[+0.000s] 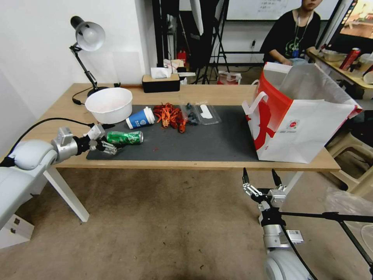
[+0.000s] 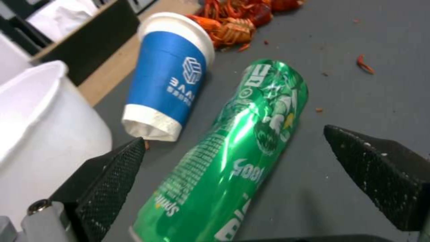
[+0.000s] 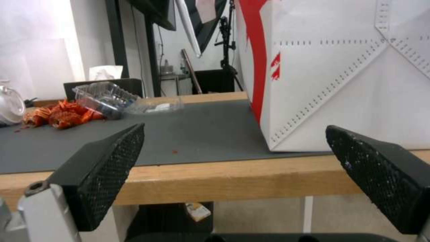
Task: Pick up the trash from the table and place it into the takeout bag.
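My left gripper is spread wide around the lying green drink can, whose near end is cut off in the wrist view. My right gripper, also spread, hangs just in front of the light-wood table edge, near the white-and-red paper takeout bag.

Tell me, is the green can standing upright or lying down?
Lying down: the green can rests on its side on the dark mat, beside the tipped blue cup.

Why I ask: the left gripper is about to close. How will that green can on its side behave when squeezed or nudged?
The green can lies on its side on the mat, so it may roll if nudged. Its glossy skin could slip. It looks dented, probably light and crushable. The open left gripper straddles it.
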